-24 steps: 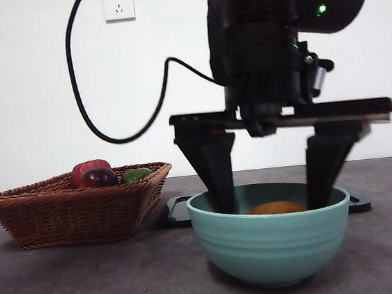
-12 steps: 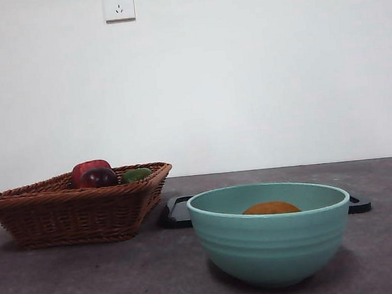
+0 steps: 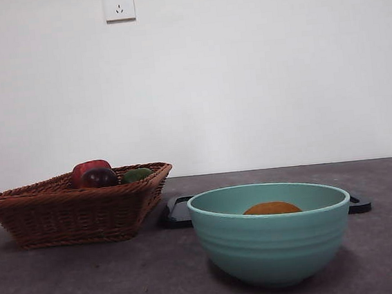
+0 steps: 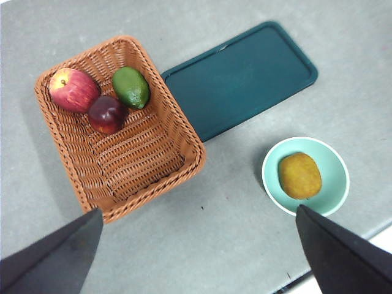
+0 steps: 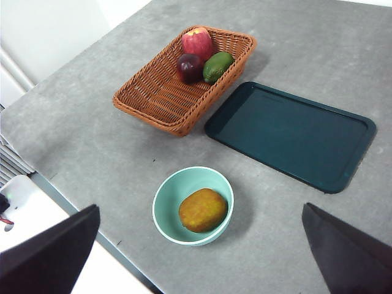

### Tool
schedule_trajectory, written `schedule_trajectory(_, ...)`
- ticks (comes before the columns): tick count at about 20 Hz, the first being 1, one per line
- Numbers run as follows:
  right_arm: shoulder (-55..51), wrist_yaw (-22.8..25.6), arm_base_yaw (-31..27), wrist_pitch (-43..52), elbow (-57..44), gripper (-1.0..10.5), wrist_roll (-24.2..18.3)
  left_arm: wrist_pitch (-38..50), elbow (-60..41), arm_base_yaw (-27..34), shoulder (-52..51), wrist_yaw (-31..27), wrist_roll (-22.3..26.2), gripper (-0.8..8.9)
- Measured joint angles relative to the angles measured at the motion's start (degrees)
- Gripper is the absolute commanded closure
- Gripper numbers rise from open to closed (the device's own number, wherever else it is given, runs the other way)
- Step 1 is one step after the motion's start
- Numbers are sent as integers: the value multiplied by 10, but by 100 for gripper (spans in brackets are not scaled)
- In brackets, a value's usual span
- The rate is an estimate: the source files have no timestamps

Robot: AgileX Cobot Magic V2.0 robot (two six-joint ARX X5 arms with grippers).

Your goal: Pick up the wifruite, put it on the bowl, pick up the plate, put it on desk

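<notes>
From the front we see only the top of the wifruite [image 3: 272, 208] over the bowl [image 3: 272, 240] rim; the rest is hidden by the bowl wall. The black tray [image 3: 178, 212] behind the bowl is mostly blocked too, just two ends poking out either side. No arm shows in the front view.

Left hand [image 4: 202, 245]: both dark jaws cut off by the frame edge, spread wide w/ nothing between them, high over the desk [image 4: 202, 245]. Right hand [image 5: 202, 245]: same, jaws far apart, empty, tips only partly in frame.

Wrist views give us the whole wifruite [image 5: 203, 209]: oval, fuzzy golden-brown, lying in the bottom of the bowl [image 5: 163, 211]. Bowl is round, mint-green glazed, faint ridges outside, paler rim. It sits on the matte grey mottled desk, near the tray [image 5: 294, 135] but apart from it.

Wicker basket [image 5: 153, 98], brown, rectangular, woven, sits just beside the tray. In one end: red apple [image 5: 197, 41], dark red-purple round fruit [image 5: 189, 65], green fruit [image 5: 217, 66], bunched together.
</notes>
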Motion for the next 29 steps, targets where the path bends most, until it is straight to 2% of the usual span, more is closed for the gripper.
schedule_trajectory(5,39,0,0,-43,0,358,13,0,-127,0,-117,5,6,340)
schedule_trajectory(7,64,-4,0,-50,1,358,15,2,-193,0,-169,16,9,442)
schedule_trajectory(8,77,-14,0,-50,0,358,15,6,-228,0,-199,34,10,469)
schedule_trajectory(12,124,-32,8,-50,1,358,15,132,-332,-1,-303,117,10,472)
schedule_trajectory(18,196,-30,49,-49,1,358,24,193,-419,-1,-376,240,10,469)
schedule_trajectory(21,240,6,79,-48,0,358,37,240,-424,-1,-392,353,13,458)
schedule_trajectory(23,269,42,94,-48,1,358,44,256,-424,-1,-401,412,17,372)
schedule_trajectory(29,338,101,104,-47,1,358,57,268,-424,-1,-404,415,36,351)
